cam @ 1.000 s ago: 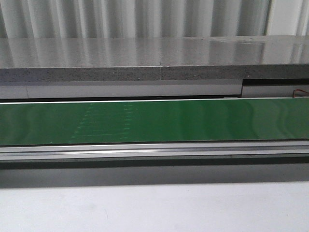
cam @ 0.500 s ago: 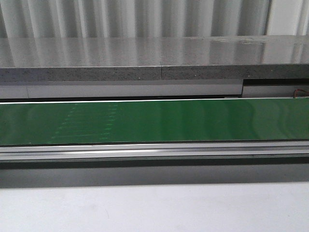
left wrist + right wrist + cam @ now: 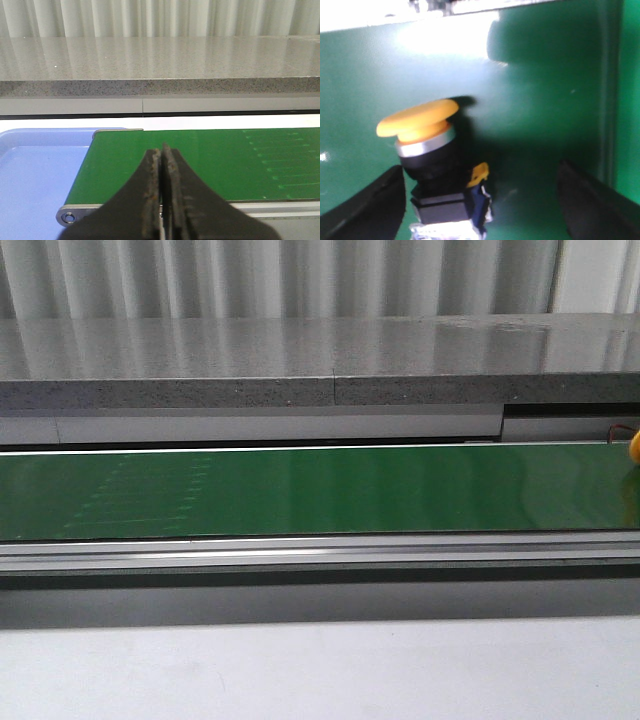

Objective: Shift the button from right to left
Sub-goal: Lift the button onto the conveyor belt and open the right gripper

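The button point(image 3: 427, 150) has a yellow-orange mushroom head, a black collar and a blue-and-clear body. It rests tilted on the green conveyor belt point(image 3: 545, 90) in the right wrist view. My right gripper point(image 3: 480, 212) is open around it; the button sits close to one finger point(image 3: 365, 207), far from the other. In the front view only a yellow sliver of the button point(image 3: 635, 445) shows at the belt's far right edge. My left gripper point(image 3: 162, 155) is shut and empty above the belt's left end point(image 3: 210, 160). Neither gripper shows in the front view.
A blue tray point(image 3: 35, 175) lies just past the belt's left end. A grey speckled ledge point(image 3: 320, 365) runs behind the belt point(image 3: 320, 490), a metal rail point(image 3: 320, 552) along its front, and a white table surface point(image 3: 320, 670) nearer still.
The faint pattern of marks on the belt has shifted to the left. A yellow sliver of the button has appeared at the front view's right edge.
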